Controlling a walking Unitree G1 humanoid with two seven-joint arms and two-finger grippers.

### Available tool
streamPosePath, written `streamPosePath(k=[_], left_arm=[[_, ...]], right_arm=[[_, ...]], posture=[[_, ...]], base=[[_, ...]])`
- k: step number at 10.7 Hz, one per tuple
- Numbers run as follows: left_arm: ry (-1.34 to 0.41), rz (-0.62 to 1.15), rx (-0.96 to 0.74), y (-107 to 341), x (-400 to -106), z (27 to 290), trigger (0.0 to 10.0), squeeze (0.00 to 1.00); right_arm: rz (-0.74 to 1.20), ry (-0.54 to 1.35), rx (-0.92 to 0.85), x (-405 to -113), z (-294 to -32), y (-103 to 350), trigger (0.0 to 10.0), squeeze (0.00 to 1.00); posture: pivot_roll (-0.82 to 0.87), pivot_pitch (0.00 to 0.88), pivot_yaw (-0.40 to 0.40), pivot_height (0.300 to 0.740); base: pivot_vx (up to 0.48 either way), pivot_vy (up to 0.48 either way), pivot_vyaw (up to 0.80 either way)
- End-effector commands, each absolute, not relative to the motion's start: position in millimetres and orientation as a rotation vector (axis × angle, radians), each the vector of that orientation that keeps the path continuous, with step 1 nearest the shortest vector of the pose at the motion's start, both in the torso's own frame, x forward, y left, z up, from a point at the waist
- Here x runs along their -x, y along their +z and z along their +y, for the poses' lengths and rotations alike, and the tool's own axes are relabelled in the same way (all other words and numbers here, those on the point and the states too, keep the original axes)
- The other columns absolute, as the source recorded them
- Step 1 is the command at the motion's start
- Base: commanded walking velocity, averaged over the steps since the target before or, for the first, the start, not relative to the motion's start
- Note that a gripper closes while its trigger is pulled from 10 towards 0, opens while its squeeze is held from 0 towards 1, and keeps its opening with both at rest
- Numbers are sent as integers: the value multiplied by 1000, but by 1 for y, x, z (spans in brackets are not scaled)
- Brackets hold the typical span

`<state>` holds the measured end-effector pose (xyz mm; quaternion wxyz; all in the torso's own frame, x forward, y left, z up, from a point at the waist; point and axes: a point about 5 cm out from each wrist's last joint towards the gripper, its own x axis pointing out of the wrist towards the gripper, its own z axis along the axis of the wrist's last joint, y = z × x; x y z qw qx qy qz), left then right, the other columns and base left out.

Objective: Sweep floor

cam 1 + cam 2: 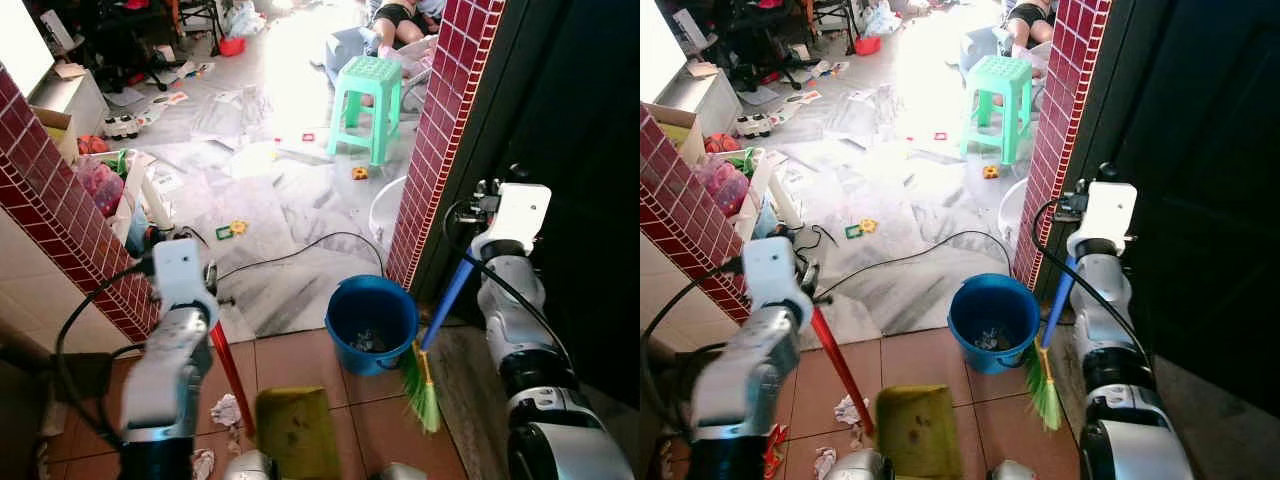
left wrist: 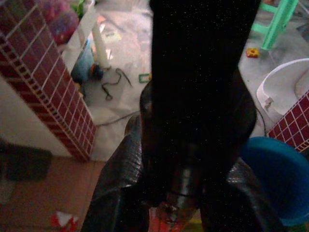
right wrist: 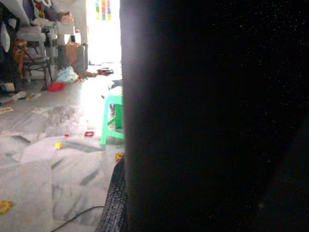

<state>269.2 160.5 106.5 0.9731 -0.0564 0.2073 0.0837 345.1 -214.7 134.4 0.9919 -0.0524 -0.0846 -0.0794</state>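
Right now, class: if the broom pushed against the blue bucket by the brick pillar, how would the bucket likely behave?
The blue bucket looks like thin plastic holding only a little litter, so it is probably light and would slide on the smooth tiles. Its wide, squat shape suggests sliding before tipping. The broom bristles look soft and may bend first.

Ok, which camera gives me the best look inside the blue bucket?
The right eye view: the blue bucket sits whole, with scraps visible at its bottom. The left eye view shows much the same. The left wrist view catches only a part of it.
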Motion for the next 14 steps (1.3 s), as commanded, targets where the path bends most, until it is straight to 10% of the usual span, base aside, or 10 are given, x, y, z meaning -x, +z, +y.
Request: streamPosePath(k=[1,14], left_arm=[[115,494,156,100,-262,156,10000,0],[49,52,-16,123,-269,141,10000,0]], right_arm=[[-126,-139,125,-343,-214,128,10000,0],[-77,-22,130,-309,-183,102,10000,0]], posture=[[-52,0,41,740],[-72,0,29,740]], base=[[0,0,0],[-46,0,0]])
